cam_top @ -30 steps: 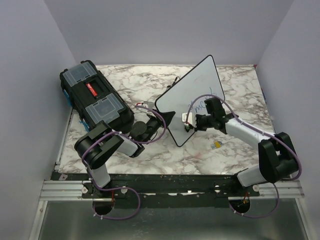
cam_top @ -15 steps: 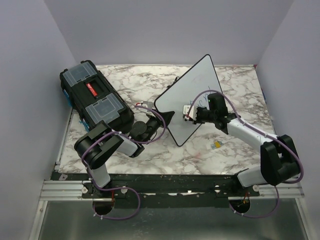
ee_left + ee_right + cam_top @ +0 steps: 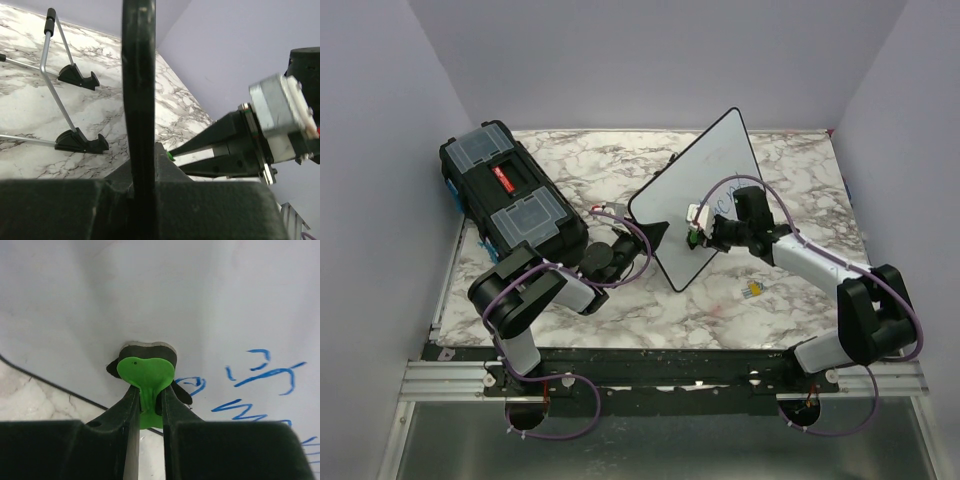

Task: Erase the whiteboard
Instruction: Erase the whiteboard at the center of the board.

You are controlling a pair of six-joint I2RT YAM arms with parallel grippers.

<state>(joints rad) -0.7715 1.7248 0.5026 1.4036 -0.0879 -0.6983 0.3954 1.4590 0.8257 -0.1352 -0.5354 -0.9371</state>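
R gripper (image 3: pixel 697 228) has slid a bit toward the far side across the whiteboard (image 3: pixel 720 160) vs a sec ago; L gripper (image 3: pixel 655 235) hasn't budged. Board stands tilted mid-table, right of the black toolbox (image 3: pixel 510 195), on the marble table (image 3: pixel 610 165). R fingers are pinched tight on a green eraser (image 3: pixel 146 371), its dark pad pressed to the white face, w/ blue writing (image 3: pixel 265 371) just beside it. L gripper is clamped on the board's left edge, black frame running up between its fingers. Wire stand (image 3: pixel 55 85) w/ black feet sits behind the board.
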